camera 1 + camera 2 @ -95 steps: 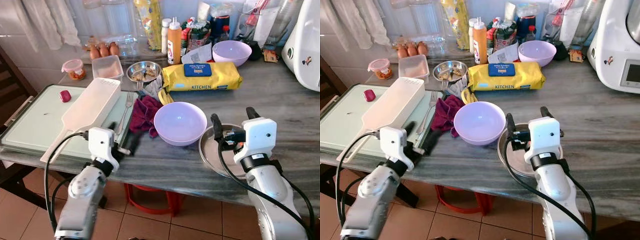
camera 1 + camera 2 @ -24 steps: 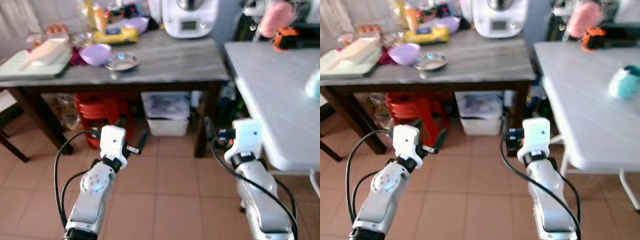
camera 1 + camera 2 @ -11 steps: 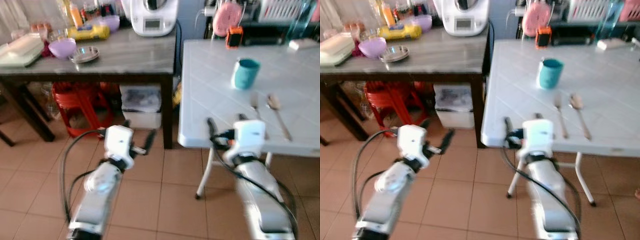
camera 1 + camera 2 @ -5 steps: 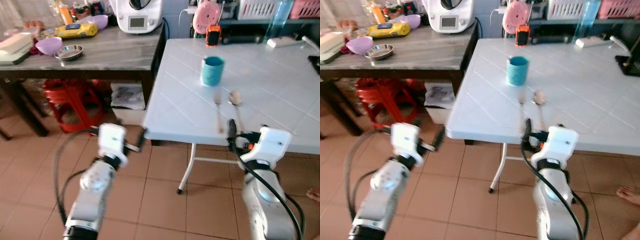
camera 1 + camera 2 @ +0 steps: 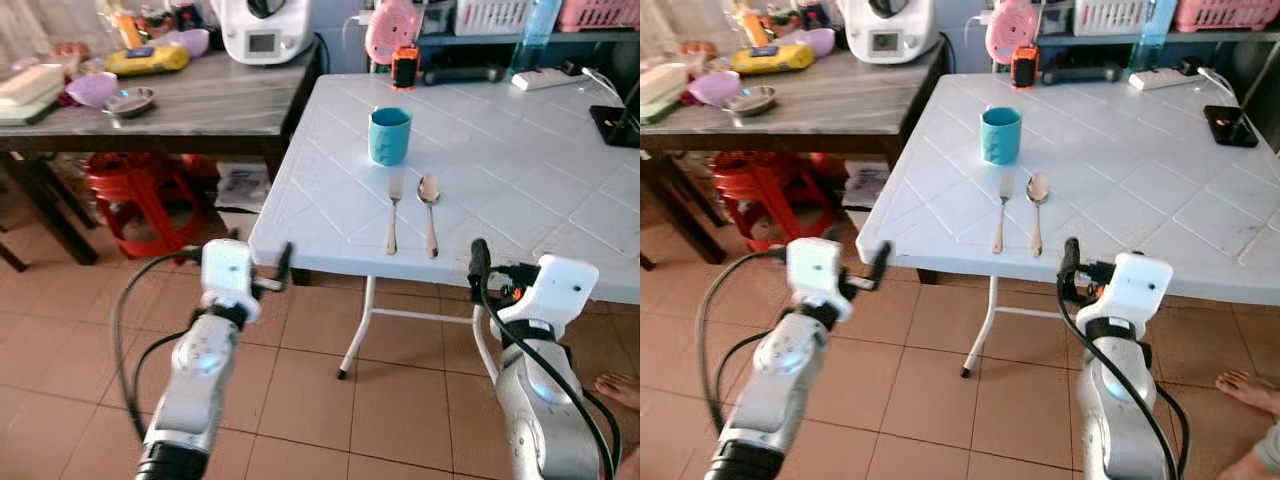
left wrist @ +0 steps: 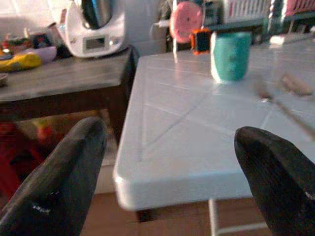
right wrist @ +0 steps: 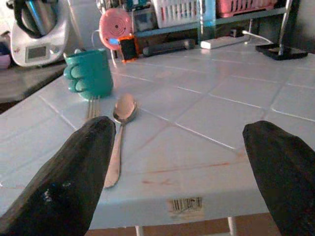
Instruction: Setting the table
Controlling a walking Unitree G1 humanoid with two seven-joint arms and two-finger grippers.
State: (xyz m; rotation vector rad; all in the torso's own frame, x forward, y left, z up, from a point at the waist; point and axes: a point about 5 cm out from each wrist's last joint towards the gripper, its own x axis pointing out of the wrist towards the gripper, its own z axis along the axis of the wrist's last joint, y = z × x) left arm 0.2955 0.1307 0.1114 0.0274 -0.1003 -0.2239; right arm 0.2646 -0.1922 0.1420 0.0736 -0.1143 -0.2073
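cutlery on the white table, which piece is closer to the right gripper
The spoon, the one with the oval bowl. It lies parallel to the fork but on the side toward the right gripper, below the teal cup.

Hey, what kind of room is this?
Most likely a home kitchen or dining area: a white folding table holds a teal cup, fork and spoon, and a food processor stands on the counter beside it.

1. The head views look forward and down over the white table [image 5: 500, 160].
2. The left wrist view faces the table's corner from low, just beside it.
3. The right wrist view skims the tabletop, sharing the teal cup [image 7: 89, 73].
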